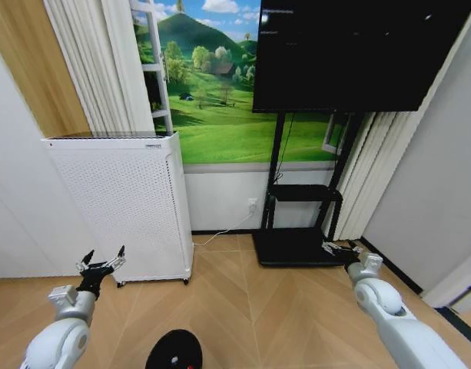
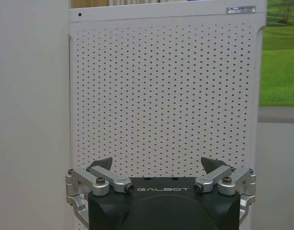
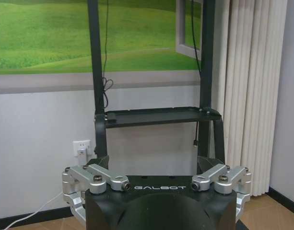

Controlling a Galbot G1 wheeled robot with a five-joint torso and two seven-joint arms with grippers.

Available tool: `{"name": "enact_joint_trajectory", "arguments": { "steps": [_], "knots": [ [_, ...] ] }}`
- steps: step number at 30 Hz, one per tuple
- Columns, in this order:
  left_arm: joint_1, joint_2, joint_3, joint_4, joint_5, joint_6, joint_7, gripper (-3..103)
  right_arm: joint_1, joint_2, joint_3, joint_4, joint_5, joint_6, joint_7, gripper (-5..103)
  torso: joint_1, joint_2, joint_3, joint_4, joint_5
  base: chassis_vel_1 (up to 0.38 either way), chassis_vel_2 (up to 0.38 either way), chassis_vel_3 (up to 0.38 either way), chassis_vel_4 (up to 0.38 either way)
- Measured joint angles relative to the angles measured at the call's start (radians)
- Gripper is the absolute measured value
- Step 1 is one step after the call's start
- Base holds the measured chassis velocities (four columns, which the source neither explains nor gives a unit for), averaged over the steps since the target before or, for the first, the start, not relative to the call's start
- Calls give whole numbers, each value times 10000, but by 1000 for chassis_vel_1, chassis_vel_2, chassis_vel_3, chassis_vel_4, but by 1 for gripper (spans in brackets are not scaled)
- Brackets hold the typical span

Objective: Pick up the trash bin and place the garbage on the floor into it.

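Note:
The trash bin is a black round shape on the wooden floor at the bottom edge of the head view, between my two arms. A tiny red speck sits at its lower rim; I cannot tell what it is. The garbage is otherwise out of view. My left gripper is raised to the left of the bin, open and holding nothing, and faces the white perforated cabinet. My right gripper is held out on the right, open and holding nothing, pointing at the black TV stand.
The white cabinet stands against the left wall. The TV stand's base rests on the floor at the right, with a large screen above it. A white cable runs to a wall socket. Bare floor lies between cabinet and stand.

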Motion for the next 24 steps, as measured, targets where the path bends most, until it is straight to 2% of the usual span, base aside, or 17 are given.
{"name": "enact_joint_trajectory", "arguments": {
  "steps": [5, 10, 24],
  "knots": [
    [0, 0, -2, 0, 0, 0, -3, 100, 0, 0, 0, 0, 0, 0, -3, 100, 0, -13, -5, 0, 3, 47, 19, -40, -40],
    [0, 0, 0, 1, 0, 0, -2, 100, 0, 0, 0, 0, 0, 0, -1, 100, -3, -25, -10, -7, 5, -119, -96, 121, 103],
    [0, -1, 2, 2, 0, -1, -1, 100, 0, 0, 0, 0, 0, 0, -1, 100, -10, -38, -21, -4, 8, -184, -190, 182, 196]
  ]
}}
